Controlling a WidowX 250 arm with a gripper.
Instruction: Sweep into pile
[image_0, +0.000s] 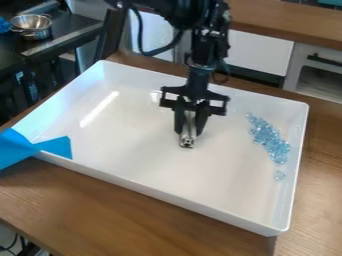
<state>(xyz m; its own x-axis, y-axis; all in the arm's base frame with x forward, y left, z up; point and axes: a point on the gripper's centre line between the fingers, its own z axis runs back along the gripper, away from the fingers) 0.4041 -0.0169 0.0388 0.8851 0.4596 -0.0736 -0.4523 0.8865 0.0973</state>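
My gripper hangs over the upper middle of the white tray. Its fingers are shut on a narrow grey-silver tool, which points down and has a metallic lower end. Whether that end touches the tray floor, I cannot tell. Light blue clear beads lie in a slanting band near the tray's right wall, to the right of the gripper and apart from it. A small clump of beads sits below the band.
Raised walls surround the tray on a wooden table. Something bright blue lies across the tray's left corner. At the upper left, a metal bowl stands on a dark surface. White cabinets stand behind.
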